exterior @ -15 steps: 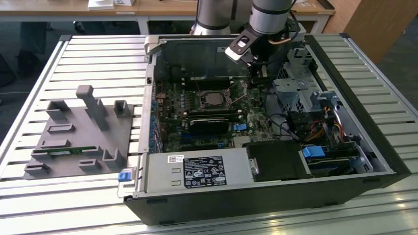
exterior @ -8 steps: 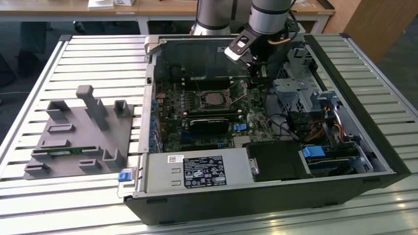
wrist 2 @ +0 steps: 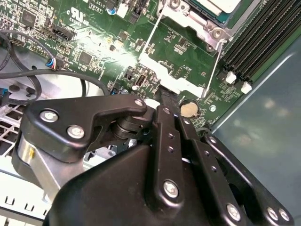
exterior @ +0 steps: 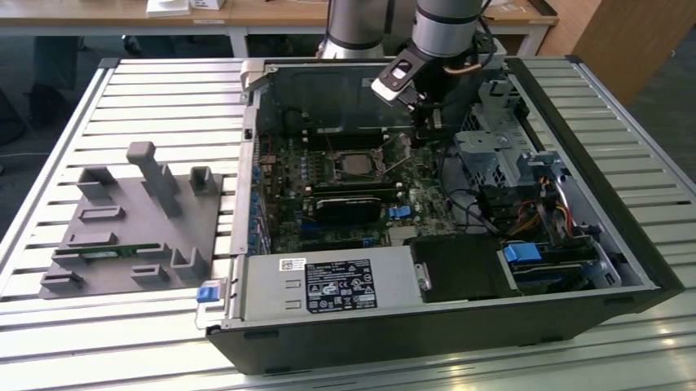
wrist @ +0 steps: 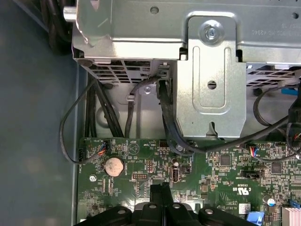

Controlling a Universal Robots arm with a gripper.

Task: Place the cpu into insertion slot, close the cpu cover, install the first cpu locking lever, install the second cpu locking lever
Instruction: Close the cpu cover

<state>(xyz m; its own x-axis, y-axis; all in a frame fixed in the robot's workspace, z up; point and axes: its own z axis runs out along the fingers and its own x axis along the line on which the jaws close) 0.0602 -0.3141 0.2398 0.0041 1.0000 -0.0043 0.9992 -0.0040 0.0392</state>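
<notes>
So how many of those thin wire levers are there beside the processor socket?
2, in the second wrist view: one lever lies along the socket frame's side away from the memory slots, the other lever on the side next to them.

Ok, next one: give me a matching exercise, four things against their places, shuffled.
1 cpu
2 gripper
3 coin cell
4 grey fixture

A on the slatted table, outside the case
B in the insertion slot
C mounted on the motherboard near its edge
D over the motherboard, at the exterior view's right of the slot

Pairs: 1-B, 2-D, 3-C, 4-A
</notes>
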